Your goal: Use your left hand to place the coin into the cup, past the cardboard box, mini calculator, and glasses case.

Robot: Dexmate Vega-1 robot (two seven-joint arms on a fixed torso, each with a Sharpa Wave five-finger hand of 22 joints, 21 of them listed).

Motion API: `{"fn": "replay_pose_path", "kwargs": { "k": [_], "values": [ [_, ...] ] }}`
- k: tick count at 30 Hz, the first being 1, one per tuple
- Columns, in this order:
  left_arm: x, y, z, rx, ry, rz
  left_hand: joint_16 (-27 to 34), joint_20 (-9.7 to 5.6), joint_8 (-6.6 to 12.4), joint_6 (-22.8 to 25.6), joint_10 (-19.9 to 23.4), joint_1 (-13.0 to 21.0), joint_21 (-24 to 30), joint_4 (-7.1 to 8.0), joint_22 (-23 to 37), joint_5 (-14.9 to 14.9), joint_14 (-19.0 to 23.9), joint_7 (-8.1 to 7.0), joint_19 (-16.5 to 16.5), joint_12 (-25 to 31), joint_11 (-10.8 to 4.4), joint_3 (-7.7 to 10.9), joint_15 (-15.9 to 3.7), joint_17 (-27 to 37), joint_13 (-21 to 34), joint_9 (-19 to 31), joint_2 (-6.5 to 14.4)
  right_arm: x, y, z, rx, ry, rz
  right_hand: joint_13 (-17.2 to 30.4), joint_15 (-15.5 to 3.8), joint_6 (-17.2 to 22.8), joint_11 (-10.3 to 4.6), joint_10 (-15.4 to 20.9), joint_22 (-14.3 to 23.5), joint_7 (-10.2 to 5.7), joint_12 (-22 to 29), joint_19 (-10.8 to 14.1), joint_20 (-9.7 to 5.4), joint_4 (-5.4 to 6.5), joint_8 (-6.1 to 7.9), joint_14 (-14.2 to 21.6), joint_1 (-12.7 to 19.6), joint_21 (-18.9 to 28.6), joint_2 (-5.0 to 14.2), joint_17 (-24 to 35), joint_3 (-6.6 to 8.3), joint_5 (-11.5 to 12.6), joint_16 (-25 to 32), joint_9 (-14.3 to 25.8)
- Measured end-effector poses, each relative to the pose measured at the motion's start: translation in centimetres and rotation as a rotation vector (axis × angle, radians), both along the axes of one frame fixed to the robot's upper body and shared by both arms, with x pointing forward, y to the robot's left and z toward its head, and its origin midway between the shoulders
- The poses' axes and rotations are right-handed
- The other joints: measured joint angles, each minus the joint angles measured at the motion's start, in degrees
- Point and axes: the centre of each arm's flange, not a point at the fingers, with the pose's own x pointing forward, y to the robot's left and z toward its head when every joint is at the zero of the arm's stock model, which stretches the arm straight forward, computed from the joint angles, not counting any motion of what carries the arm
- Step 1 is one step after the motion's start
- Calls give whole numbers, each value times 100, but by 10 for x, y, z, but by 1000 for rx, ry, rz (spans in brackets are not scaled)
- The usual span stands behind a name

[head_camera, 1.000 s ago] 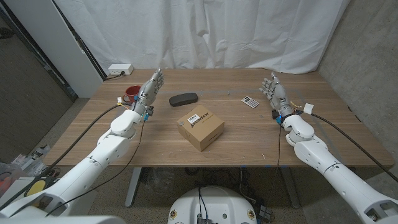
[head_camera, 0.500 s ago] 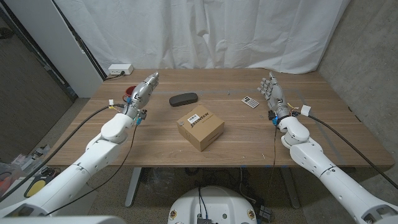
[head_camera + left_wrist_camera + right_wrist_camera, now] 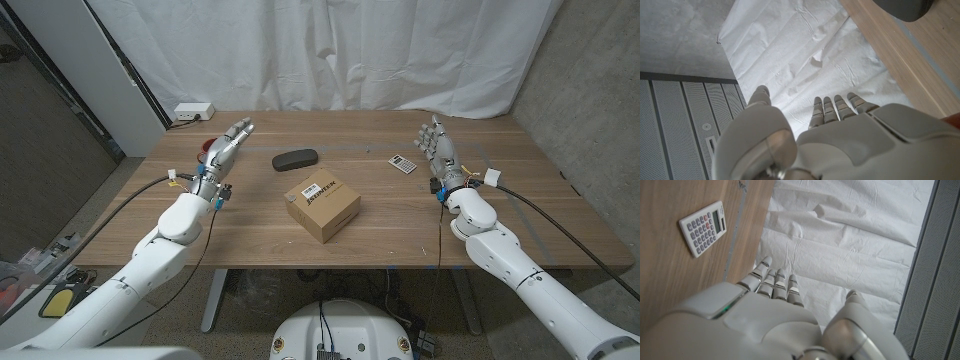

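A red cup stands at the table's far left, partly hidden behind my left hand. That hand hovers over the cup's right side with straight, spread fingers and nothing in them; the left wrist view shows the left hand the same way, with a red sliver of the cup beside it. I see no coin. A dark glasses case lies right of the cup, a cardboard box sits mid-table, and a mini calculator lies near my right hand, which stands upright with fingers extended. The calculator also shows ahead of the right hand.
A white power strip lies at the table's far left corner. A white curtain hangs behind the table. The glasses case shows near the far table edge in the left wrist view.
My left arm has swung to the left and drawn back a little, carrying the hand from the cup's right side toward its top. The right hand has barely shifted.
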Motion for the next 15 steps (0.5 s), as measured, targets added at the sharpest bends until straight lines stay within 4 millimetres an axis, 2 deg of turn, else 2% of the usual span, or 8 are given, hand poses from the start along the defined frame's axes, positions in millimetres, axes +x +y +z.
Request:
{"fn": "replay_pose_path", "kwargs": {
  "k": [5, 9, 15],
  "values": [
    [-6, 2, -6, -4, -26, 31, 0, 0, 97, 342, 70, 199, 0, -150, 0, 0, 69, -60, 0, 44, -40, 22, -10, 0, 20, 29, -34, -4, 0, 2, -6, 2, -9, 0, -1, 2, 0, 0, 0, -2, 0, 11, 11, -17, 0, -1, 0, -21, 0, 0, 17, 0, 0, 0],
    [-11, 4, -10, -8, -44, 53, 0, 0, 120, 531, 140, 351, 0, -209, 0, 0, 89, -170, 0, 45, -72, 35, -30, 0, 20, 29, -79, -6, 0, 3, -11, 3, -16, 0, -1, 2, -1, 1, 0, -2, 0, 11, 11, -17, 0, -1, 23, -21, 23, 0, 17, 0, 0, 0],
    [-19, 7, -14, -12, -80, 87, 0, 0, 120, 621, 161, 455, 0, -276, 0, 0, 95, -179, 0, 44, -94, 59, -37, 0, 19, 29, -48, -10, 2, 5, -20, 2, -19, 0, -1, 2, -20, 19, 0, -2, 0, 11, 11, -16, 0, -2, 23, -21, 23, 0, 17, 0, 0, 0]
  ]
}}
